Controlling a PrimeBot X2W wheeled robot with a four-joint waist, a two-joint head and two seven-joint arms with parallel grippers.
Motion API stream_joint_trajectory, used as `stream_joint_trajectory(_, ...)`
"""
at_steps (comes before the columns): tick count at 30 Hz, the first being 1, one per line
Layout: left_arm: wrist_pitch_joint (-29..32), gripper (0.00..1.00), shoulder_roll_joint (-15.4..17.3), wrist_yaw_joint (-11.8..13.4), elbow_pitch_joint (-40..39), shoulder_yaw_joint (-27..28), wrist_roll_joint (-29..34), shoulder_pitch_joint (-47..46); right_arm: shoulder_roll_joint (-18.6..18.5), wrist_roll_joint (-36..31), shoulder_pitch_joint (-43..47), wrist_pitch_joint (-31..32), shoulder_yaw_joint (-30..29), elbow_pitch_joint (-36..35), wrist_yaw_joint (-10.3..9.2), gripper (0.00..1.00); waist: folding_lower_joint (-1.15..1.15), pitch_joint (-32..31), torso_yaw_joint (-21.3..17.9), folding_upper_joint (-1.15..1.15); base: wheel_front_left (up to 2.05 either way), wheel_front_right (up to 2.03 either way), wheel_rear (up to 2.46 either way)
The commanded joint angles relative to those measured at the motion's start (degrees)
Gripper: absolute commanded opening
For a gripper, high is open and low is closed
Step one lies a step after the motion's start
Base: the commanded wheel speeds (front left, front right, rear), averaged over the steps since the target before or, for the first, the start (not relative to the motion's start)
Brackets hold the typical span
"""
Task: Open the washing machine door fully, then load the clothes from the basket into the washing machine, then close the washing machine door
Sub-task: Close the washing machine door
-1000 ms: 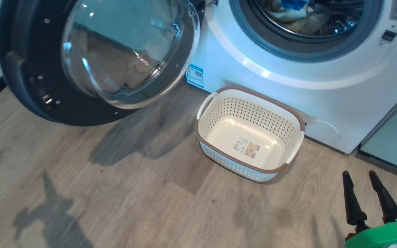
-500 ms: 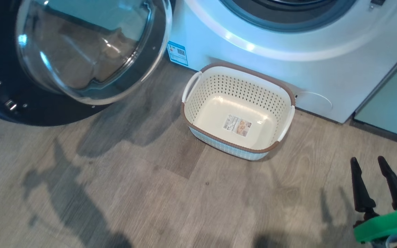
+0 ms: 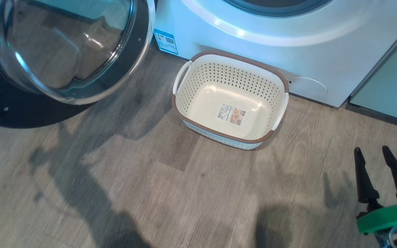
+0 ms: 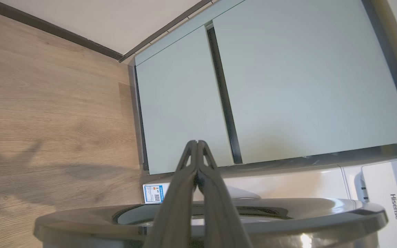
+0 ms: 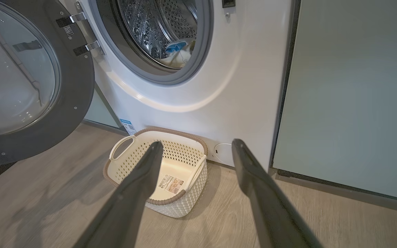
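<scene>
The washing machine door (image 3: 29,117) stands swung wide open at the upper left, its glass bowl facing me. The white washing machine (image 3: 253,24) is behind the basket (image 3: 226,139), which is empty apart from a label on its floor. In the right wrist view the clothes (image 5: 179,54) lie inside the steel drum (image 5: 150,27), cream cloth with a blue patch. My right gripper (image 3: 371,150) hovers open over the floor to the right of the basket, holding nothing; its own view shows the gripper (image 5: 197,142) aimed at the basket (image 5: 174,131). My left gripper (image 4: 196,143) is shut and empty, above the door's rounded edge (image 4: 288,210).
Pale green cabinet doors (image 5: 350,96) stand right of the washer, with more pale green cabinets (image 4: 288,86) in the left wrist view. A blue sticker (image 3: 165,40) marks the washer's lower left corner. Wood floor (image 3: 150,189) stretches in front of the basket and under the door.
The head camera has moved, so the drum opening has slid out of the top of the picture. The basket, the door and both grippers keep their states.
</scene>
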Motion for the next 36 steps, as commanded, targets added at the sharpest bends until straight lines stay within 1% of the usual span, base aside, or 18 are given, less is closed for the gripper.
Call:
stream_joint_trajectory(1, -0.20, 0.00, 4.00, -0.23, -1.53, -0.02, 0.35, -1.31, -1.61, -0.43, -1.88, -0.55, 0.99, -1.84, -0.16, 1.00, 0.00, 0.09, -0.15, 0.00, 0.00, 0.00, 0.00)
stream_joint_trajectory(4, -0.50, 0.00, 4.03, -0.28, -0.89, -0.21, 0.45, -1.96, -1.65, -0.37, -2.17, -0.55, 1.02, -1.81, -0.16, 1.00, 0.00, 0.19, -0.49, 0.00, 0.00, 0.00, 0.00)
stream_joint_trajectory(8, -0.62, 0.00, 3.55, 0.76, 0.15, -1.77, 1.81, -3.04, -1.77, -0.32, -2.34, -0.55, 0.99, -1.79, -0.16, 1.00, 0.00, 0.34, -0.64, 0.00, 0.00, 0.00, 0.00)
stream_joint_trajectory(15, 1.89, 0.00, 2.75, 0.07, 1.16, -3.69, 2.66, -4.35, -1.32, -0.57, -2.39, -0.55, 0.91, -1.57, -0.16, 1.00, 0.00, -0.19, -0.73, 0.00, 0.00, 0.00, 0.00)
stream_joint_trajectory(23, 6.76, 0.00, 1.60, -1.10, 1.37, -5.54, 2.75, -3.82, -0.04, -0.56, -1.44, -0.55, 0.89, -0.99, -0.16, 1.00, 0.00, -2.53, -0.52, 0.00, 0.00, 0.00, 0.00)
stream_joint_trajectory(26, 8.85, 0.00, 0.74, -1.37, 0.85, -7.22, 3.51, -2.93, 0.37, -0.48, -1.17, -0.55, 0.88, -0.86, -0.16, 1.00, 0.00, -3.51, -0.49, 0.00, 0.00, 0.00, 0.00)
stream_joint_trajectory(31, 11.16, 0.00, -0.68, -1.54, -0.07, -8.50, 3.43, -1.48, 1.00, -0.40, -0.51, -0.55, 0.97, -0.65, -0.16, 1.00, 0.00, -5.13, -0.45, 0.00, 0.00, 0.00, 0.00)
stream_joint_trajectory(36, 14.40, 0.00, -2.17, -1.58, -3.54, -10.00, 2.42, 1.04, 1.88, -0.18, 0.62, -0.55, 0.75, -0.47, -0.16, 1.00, 0.00, -7.15, -0.20, 0.00, 0.00, 0.00, 0.00)
